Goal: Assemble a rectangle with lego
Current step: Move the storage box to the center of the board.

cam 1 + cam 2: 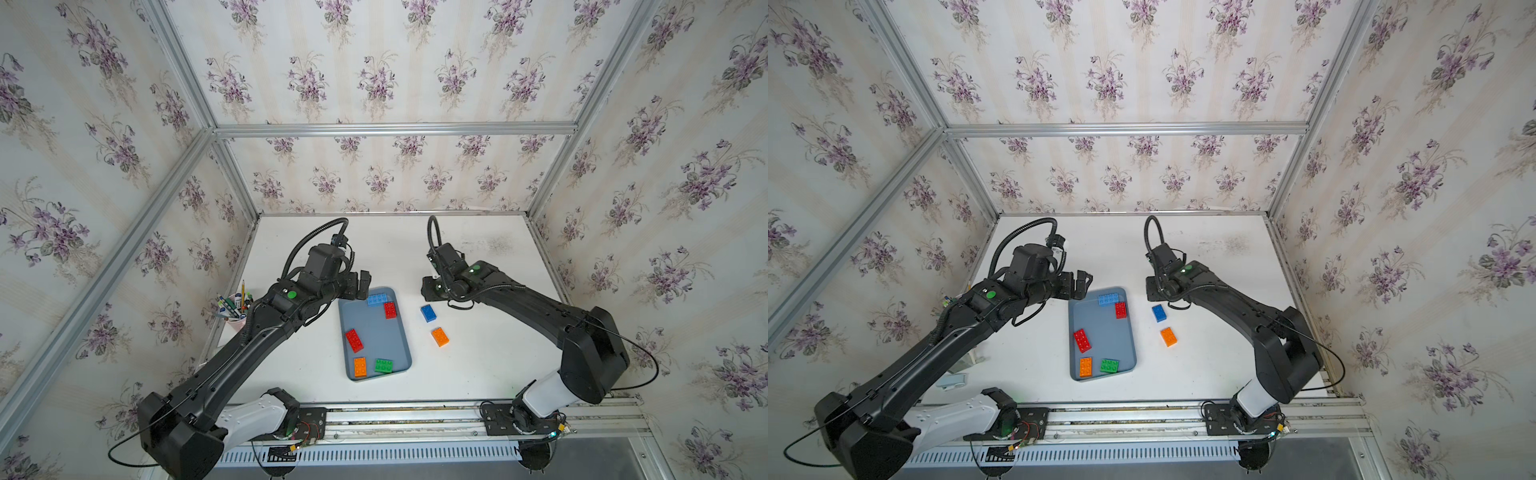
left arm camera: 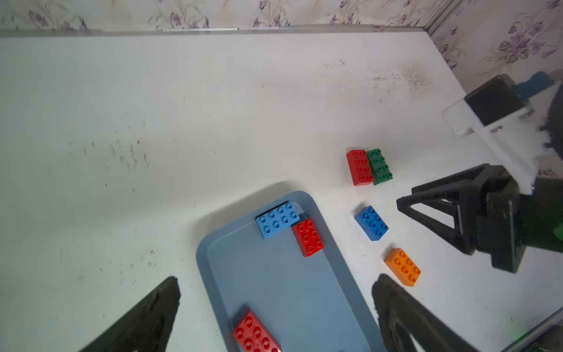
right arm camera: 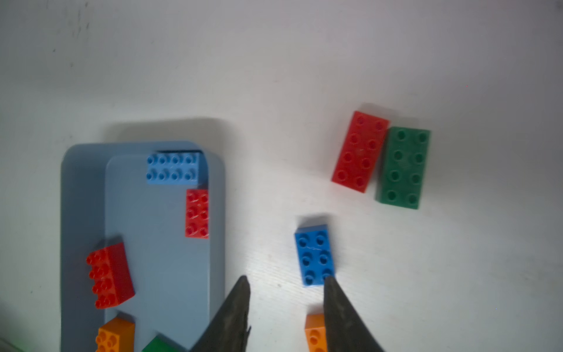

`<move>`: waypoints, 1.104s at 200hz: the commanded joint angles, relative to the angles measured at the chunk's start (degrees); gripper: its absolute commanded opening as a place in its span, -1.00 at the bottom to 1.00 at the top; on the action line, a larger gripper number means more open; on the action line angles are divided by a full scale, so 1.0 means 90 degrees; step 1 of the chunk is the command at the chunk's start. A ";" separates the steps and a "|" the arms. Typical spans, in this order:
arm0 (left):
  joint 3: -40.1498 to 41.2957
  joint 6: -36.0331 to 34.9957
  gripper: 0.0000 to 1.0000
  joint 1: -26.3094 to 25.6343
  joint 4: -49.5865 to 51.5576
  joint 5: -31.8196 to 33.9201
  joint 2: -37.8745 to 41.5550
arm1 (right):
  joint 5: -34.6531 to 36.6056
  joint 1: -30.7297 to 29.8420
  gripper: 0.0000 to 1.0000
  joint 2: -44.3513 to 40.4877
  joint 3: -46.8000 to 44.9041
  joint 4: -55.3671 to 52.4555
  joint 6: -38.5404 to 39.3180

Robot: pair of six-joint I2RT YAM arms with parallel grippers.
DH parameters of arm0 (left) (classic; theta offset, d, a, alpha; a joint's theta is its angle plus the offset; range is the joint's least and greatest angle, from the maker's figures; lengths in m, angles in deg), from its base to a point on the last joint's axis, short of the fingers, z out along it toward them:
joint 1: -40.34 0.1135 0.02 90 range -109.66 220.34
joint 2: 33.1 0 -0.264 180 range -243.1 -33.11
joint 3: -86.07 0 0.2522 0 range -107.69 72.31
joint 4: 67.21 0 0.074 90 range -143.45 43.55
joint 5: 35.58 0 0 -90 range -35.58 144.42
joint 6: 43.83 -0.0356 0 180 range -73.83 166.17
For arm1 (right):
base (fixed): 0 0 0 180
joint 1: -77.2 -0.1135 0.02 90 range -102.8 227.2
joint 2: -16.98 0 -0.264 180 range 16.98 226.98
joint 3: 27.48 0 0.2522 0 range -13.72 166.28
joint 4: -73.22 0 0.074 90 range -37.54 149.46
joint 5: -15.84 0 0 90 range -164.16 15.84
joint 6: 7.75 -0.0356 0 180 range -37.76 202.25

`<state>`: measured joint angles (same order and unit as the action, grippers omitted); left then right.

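Left pincer [image 2: 277, 278]: spread wide, empty (over the tray [image 2: 259, 274]) | right pincer [image 3: 285, 278]: partly open, holding nothing

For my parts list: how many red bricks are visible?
3 red bricks. Two lie in the tray: one near its far right corner, one by its left edge. The third is on the table beside a green brick. Arms may hide more.

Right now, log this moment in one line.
left gripper open near tray | right gripper open by blue brick | red brick beside green brick
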<state>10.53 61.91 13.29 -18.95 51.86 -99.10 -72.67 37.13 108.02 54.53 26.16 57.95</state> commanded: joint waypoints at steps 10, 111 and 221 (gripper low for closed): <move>0.0410 0.0187 1.00 0.0504 0.0000 -0.1017 0.0081 | 0.0071 -0.0400 -0.18 0.0255 -0.0015 -0.0228 -0.0303; 0.0213 0.0253 1.00 0.0819 0.0605 0.0024 0.0697 | -0.0411 -0.1332 -0.39 0.1241 0.0021 0.0008 -0.0761; 0.0418 0.0153 1.00 0.0872 0.0839 0.0857 0.1328 | -0.0186 -0.1350 -0.89 0.2425 0.1316 -0.0283 -0.1175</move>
<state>13.88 63.55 21.09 -11.56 56.64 -88.06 -76.32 25.08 127.28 62.79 24.78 49.41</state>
